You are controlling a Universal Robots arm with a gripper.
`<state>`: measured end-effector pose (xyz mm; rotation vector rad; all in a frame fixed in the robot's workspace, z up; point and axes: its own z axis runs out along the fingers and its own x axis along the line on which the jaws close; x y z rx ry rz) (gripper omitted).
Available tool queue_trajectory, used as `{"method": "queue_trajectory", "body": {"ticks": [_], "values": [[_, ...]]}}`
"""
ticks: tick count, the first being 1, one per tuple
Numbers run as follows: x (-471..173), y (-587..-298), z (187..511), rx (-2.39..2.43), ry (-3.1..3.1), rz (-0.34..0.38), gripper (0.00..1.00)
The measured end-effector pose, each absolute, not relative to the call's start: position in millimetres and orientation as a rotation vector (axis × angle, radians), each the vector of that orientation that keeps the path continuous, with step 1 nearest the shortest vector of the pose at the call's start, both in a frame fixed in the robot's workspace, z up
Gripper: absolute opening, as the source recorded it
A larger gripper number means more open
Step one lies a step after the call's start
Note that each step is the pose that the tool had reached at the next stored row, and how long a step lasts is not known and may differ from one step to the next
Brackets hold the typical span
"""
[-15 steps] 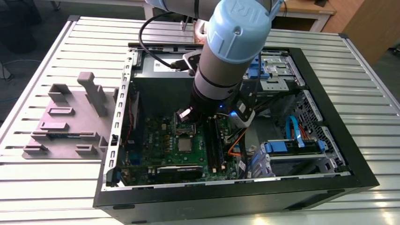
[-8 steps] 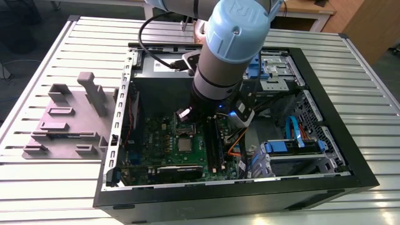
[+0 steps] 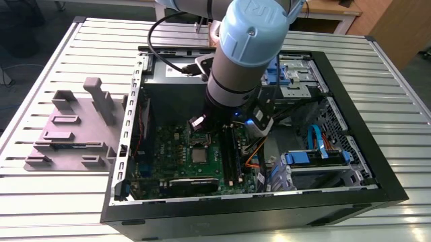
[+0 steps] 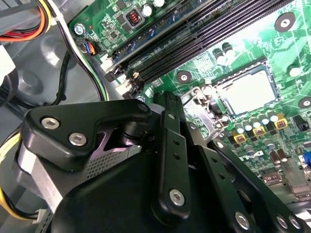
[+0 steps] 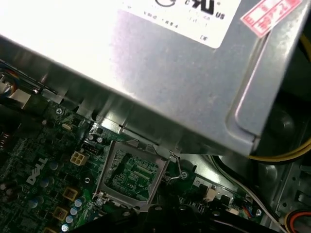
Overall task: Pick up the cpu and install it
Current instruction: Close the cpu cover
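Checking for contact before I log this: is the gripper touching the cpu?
Apart. In the second wrist view the cpu lies with its top bare, and green motherboard shows between it and the gripper.

The cpu (image 3: 200, 155) is a small, flat square chip with a silver top. It lies flat, top up, inside the black socket frame (image 3: 200, 145) on the green motherboard (image 3: 169, 147).

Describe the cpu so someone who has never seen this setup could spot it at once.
Look into the open black computer case on the slatted table, down at the green motherboard. Near its middle lies the cpu: a flat silver square inside a dark socket frame, unlike the long black memory slots beside it.
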<state>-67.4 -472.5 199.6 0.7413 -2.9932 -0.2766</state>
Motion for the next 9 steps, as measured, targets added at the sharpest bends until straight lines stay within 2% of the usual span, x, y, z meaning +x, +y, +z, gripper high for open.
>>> {"method": "queue_trajectory", "body": {"ticks": [9], "values": [[-67.4,-473.4,210.1,0.741,-2.993,-0.277,0.11]]}}
